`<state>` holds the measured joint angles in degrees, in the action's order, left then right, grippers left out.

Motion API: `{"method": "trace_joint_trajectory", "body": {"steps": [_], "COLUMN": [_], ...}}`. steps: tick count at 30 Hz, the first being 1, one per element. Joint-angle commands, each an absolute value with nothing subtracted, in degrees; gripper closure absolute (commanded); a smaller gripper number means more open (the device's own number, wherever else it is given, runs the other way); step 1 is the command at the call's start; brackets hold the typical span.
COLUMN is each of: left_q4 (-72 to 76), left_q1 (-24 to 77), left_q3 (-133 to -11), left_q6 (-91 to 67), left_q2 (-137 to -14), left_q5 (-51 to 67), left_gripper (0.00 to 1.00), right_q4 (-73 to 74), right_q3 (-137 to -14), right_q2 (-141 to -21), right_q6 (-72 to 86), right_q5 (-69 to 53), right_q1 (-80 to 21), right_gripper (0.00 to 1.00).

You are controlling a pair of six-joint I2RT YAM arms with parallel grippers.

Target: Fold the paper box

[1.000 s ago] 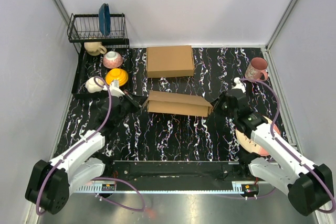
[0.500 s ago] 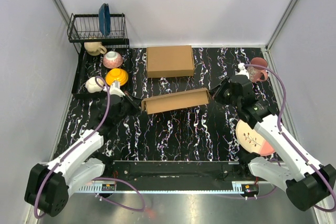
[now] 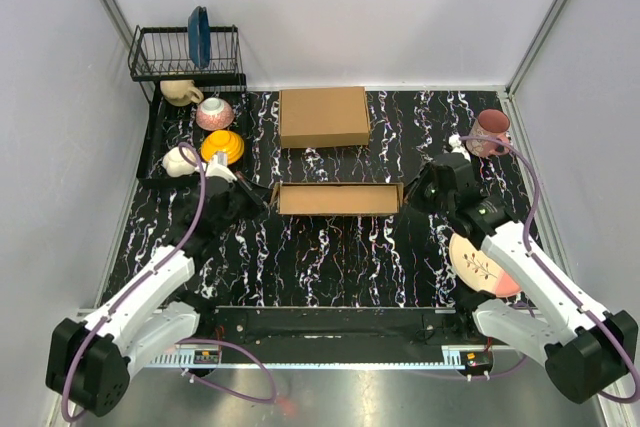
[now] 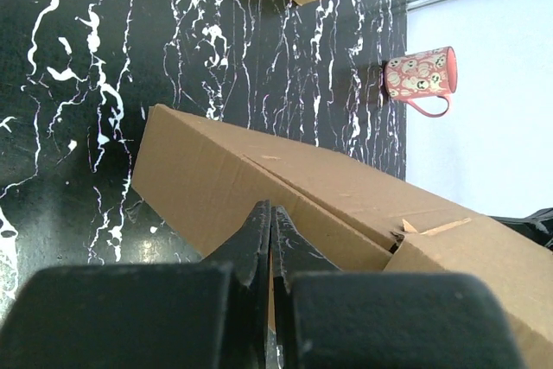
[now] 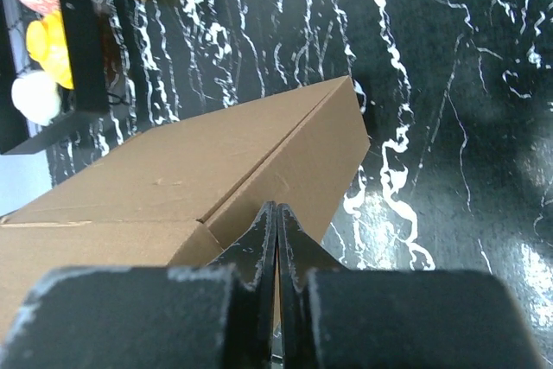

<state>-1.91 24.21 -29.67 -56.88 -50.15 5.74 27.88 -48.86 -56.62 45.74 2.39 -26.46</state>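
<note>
Brown corrugated cardboard: the long, shallow paper box (image 3: pixel 340 199) is held crosswise above the middle of the black, white-veined table (image 3: pixel 330 257), just nearer than a closed square cardboard box (image 3: pixel 323 116). The left gripper (image 3: pixel 268 199) pinches its left end wall and the right gripper (image 3: pixel 407 197) its right end wall, each with fingers pressed together.

You've open tabletop (image 3: pixel 330 257) along its near edge; the paper box (image 3: pixel 340 198) is held above the middle (formed box (image 3: pixel 323 116) behind).
</note>
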Motion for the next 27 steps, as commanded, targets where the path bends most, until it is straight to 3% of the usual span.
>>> {"method": "trace_joint_trajectory", "body": {"steps": [1,11,17,23,27], "left_q4": [3.1,6.8,4.7,1.1,0.2], "left_q1": [25.8,25.7,23.9,21.6,20.1], "left_q3": [-32.4,-31.4,-33.4,-34.9,-35.2], "left_q6": [-58.1,-58.1,-56.3,-54.1,-52.9], "left_q2": [-52.0,-57.7,-58.9,-57.9,-56.4], "left_q5": [12.2,11.0,9.8,8.5,7.8], "left_gripper": [1.0,0.98,0.89,0.69,0.62], "right_q4": [24.3,22.6,23.0,25.9,27.7], "right_q3": [-47.8,-48.3,-49.9,-52.4,-53.7], "right_q2": [-58.2,-63.1,-64.3,-63.7,-61.9], "right_q6": [48.0,46.0,43.8,41.1,39.2], "right_q5": [-4.3,-2.5,-0.4,3.2,5.8], "right_q1": [-27.6,-27.6,-27.2,-26.5,-25.8], "right_gripper": [0.96,0.94,0.85,0.74,0.71]}}
